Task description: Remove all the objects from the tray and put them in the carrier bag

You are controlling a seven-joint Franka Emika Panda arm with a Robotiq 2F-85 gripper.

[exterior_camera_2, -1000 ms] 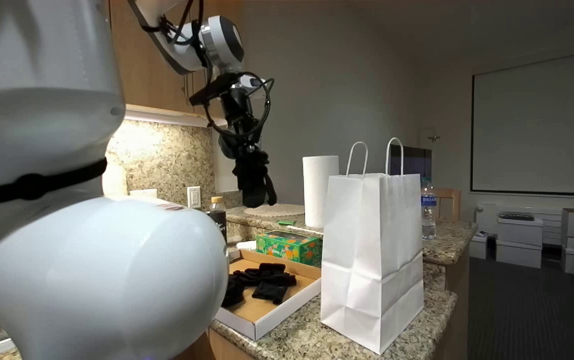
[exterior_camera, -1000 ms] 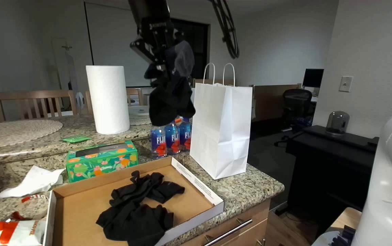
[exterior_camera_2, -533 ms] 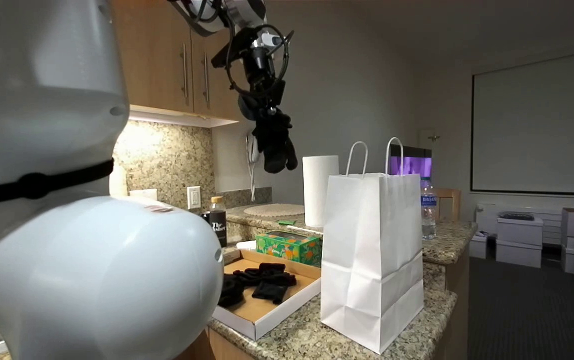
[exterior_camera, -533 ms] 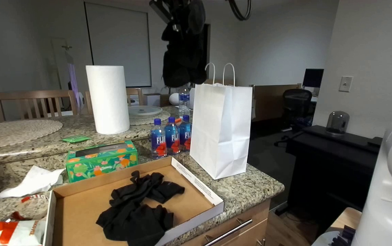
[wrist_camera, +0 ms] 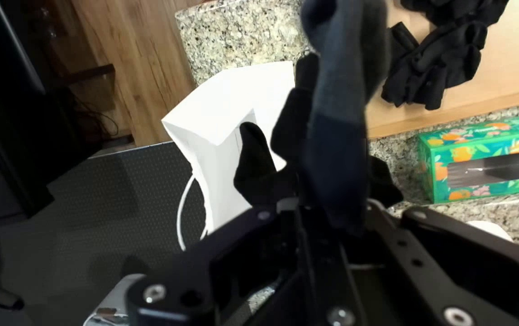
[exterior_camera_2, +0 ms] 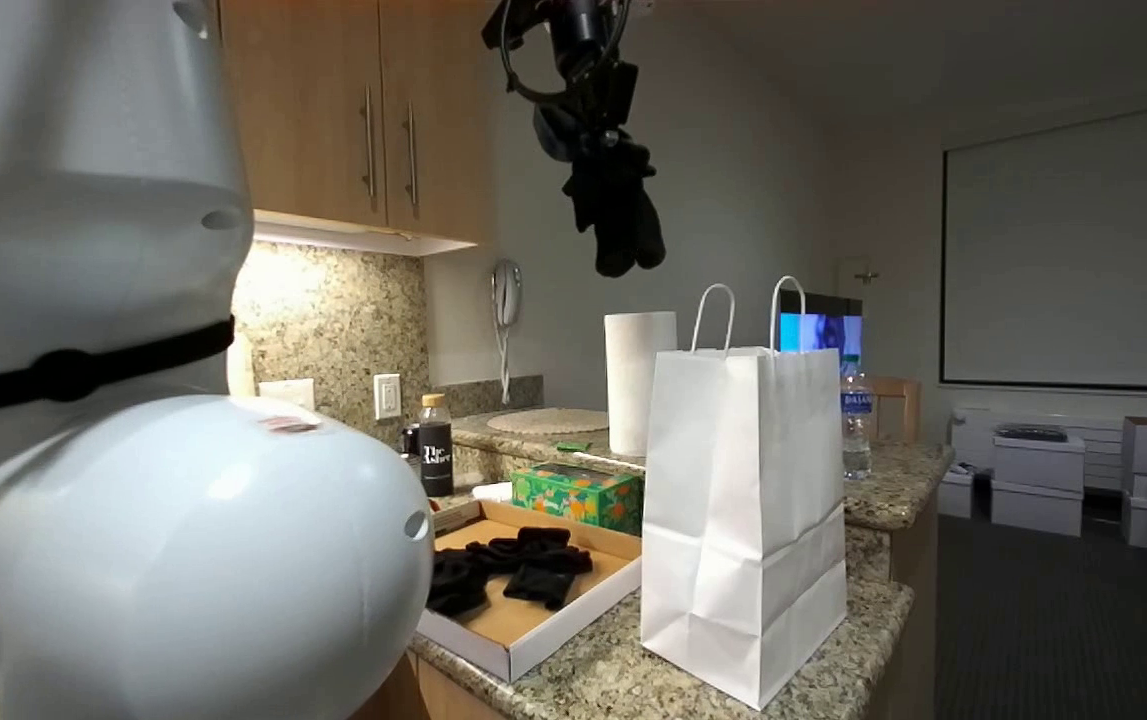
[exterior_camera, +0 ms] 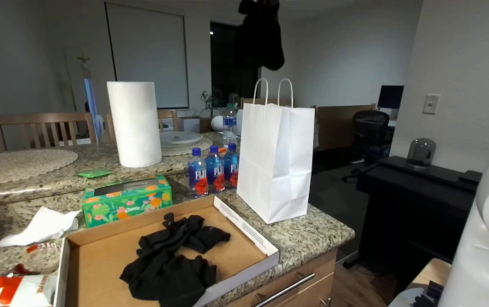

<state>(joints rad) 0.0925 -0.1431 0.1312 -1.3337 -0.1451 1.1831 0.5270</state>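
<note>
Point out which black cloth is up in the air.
The black cloth gripped in the claw; the other black pieces in view lie in the tray.

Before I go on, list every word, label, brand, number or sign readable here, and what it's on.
"FIJI": blue-capped bottles
"Kleenex": tissue box
"The Asher": dark bottle
"DASAN", end not readable: green-capped bottle
Too small or blurred to read: print on the tray rim, the red-and-white packet, red lettering behind it, the arm's label.
No numbers readable.
</note>
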